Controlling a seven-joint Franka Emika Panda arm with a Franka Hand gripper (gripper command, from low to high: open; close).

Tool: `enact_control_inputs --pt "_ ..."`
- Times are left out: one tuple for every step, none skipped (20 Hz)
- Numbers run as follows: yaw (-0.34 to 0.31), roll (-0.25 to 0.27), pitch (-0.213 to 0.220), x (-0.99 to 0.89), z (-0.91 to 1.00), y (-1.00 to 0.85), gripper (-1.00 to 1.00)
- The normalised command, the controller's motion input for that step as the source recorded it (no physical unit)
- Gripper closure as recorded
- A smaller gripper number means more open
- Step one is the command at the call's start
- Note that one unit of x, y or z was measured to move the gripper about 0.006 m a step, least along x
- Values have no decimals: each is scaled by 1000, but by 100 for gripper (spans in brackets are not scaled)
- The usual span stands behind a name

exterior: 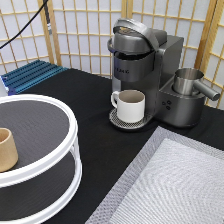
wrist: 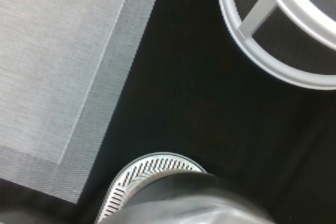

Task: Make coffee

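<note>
Exterior view frames no gripper at all, so whether its fingers are spread or pressed together cannot be told, and no arm is seen over the table. No coffee pod can be made out in either view, so its place relative to the gripper cannot be told.

One dark grey pod coffee machine (exterior: 145, 70) is set toward the far edge of the black tabletop (exterior: 95, 125), in front of a wooden lattice screen (exterior: 80, 35). Its curved lid (exterior: 132, 30) is seen lowered over the brew head. One cream-white handled mug (exterior: 131, 105) is placed upright on the round slotted drip tray (exterior: 120, 120) under the head; its contents cannot be seen. One steel frothing jug (exterior: 189, 82) is seated on the machine's side at the exterior view's right.

One white two-tier turntable (exterior: 37, 150) is placed at the tabletop's edge toward the exterior view's left. One tan handleless cup (exterior: 7, 149) is kept upright on its upper shelf. One grey woven mat (exterior: 170, 185) is laid across the corner at the exterior view's bottom right. One blue ridged item (exterior: 30, 75) is seen at the far left corner.

In the wrist view, the drip tray (wrist: 142, 175), the mat (wrist: 60, 75) and the turntable's rim (wrist: 262, 55) are shown from above, with black tabletop between them.
</note>
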Motion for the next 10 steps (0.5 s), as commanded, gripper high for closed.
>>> enact_control_inputs --pt "-73 12 34 3 -340 -186 -100" --pt "-75 12 30 0 -383 -169 -100" --pt "-84 6 26 0 -391 -126 -100" --pt "-86 0 26 0 -294 -74 -100" --pt "-85 0 25 34 -174 -9 -100" --pt "-89 0 7 60 -137 0 -100" --pt "-62 12 0 14 -117 0 -100" --pt "-61 15 0 0 -109 0 -100" --pt "-63 21 0 0 -77 -49 -100" --pt "-61 27 0 0 -109 -103 -100"
